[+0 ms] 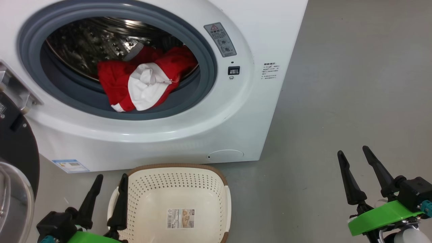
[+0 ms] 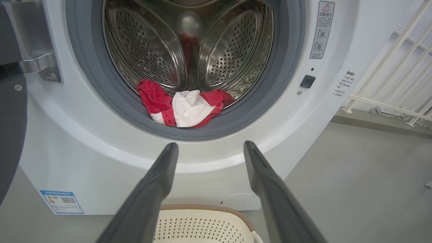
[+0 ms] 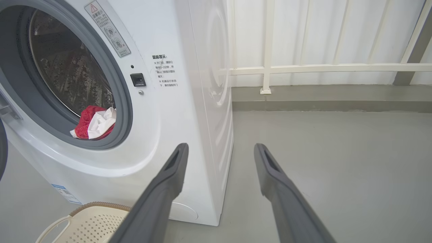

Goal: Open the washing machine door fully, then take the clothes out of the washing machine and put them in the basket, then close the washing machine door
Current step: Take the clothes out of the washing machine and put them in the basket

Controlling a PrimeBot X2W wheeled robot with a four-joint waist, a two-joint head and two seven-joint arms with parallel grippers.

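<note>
Fingers of the left gripper (image 1: 112, 177) and right gripper (image 1: 353, 151) are spread wide and empty. The clothes (image 1: 141, 84) lie bunched on the grey seal (image 1: 202, 57) at the washer's (image 1: 168, 135) mouth. The door (image 1: 17, 148) stands open on the left. The basket (image 1: 202, 189) sits on the floor (image 1: 337, 84) just before the washer, beside the left gripper.

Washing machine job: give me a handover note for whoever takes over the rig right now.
Left tool: open, empty, above the left rim of the basket.
Right tool: open, empty, above the floor right of the washing machine.
Washing machine door: swung open at the left.
Clothes: red and white, bunched at the front of the drum, on the grey seal.
Basket: on the floor before the machine, no clothes in it.
Done: door opened.
Left: clothes into basket, then close the door.
</note>
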